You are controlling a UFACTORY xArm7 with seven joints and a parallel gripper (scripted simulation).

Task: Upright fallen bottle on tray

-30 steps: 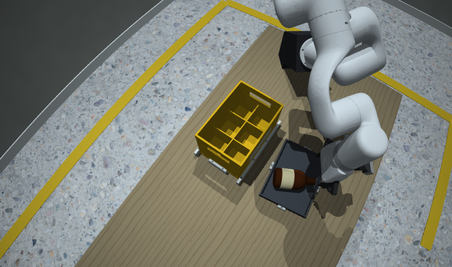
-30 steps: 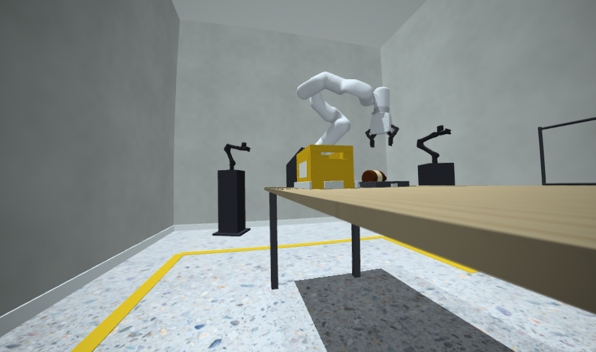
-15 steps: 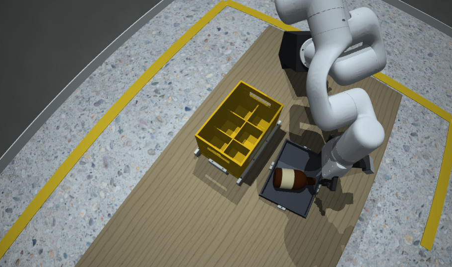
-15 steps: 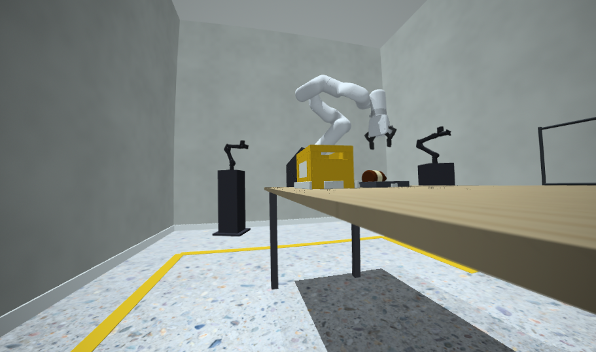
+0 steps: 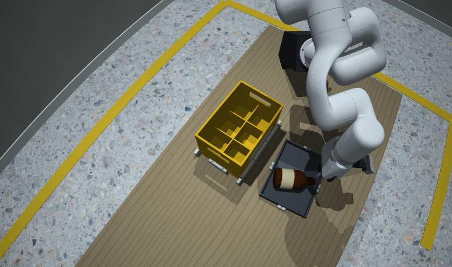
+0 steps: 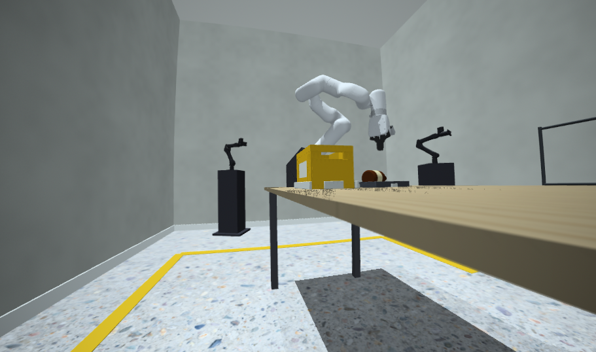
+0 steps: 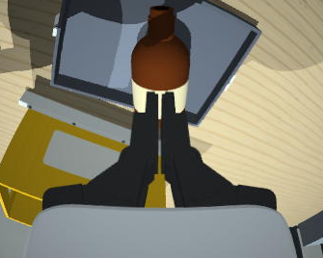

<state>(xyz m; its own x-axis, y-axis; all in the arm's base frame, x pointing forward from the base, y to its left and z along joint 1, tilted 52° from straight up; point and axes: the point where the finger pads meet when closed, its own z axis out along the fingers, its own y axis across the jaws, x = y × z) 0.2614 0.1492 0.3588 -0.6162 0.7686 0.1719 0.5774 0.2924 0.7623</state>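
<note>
A brown bottle (image 5: 292, 179) with a cream label lies on its side on the dark tray, its neck pointing toward the arm. It also shows in the side view (image 6: 373, 176) and in the wrist view (image 7: 160, 63). My gripper (image 6: 379, 146) hangs well above the tray, over the bottle's neck end. Its fingers are shut together on nothing, as the wrist view (image 7: 159, 108) shows. In the overhead view the wrist hides the fingers.
A yellow crate (image 5: 239, 127) with several compartments stands left of the tray on the wooden table, held by small grey stops. The arm's black base (image 5: 293, 49) is at the table's far end. Black stands with small arms stand on the floor beyond (image 6: 435, 162).
</note>
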